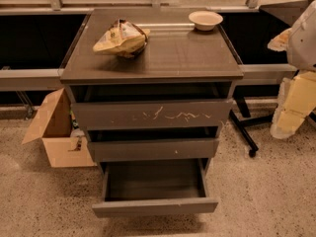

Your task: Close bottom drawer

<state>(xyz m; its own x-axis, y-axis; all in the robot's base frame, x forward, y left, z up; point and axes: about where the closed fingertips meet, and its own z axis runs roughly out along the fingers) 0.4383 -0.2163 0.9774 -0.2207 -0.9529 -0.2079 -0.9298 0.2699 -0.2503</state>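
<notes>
The bottom drawer [154, 207] is the lowest of the dark grey-brown cabinet's three. It is pulled far out over the floor and its inside shows empty. Its slim plain front panel faces me. Above it sit the middle drawer front [153, 149] with a tiny white speck and the taller white-scratched top drawer front [150, 114], both slightly out. My gripper [292, 107] shows as pale yellow and white parts at the right edge, well to the right of the cabinet and above the bottom drawer, touching nothing.
A crumpled chip bag [121, 37] and a pale bowl [205, 19] lie on the cabinet top [173, 58]. An open cardboard box [54, 132] stands on the floor left of the cabinet. A black stand leg [245, 130] runs along the floor at the right.
</notes>
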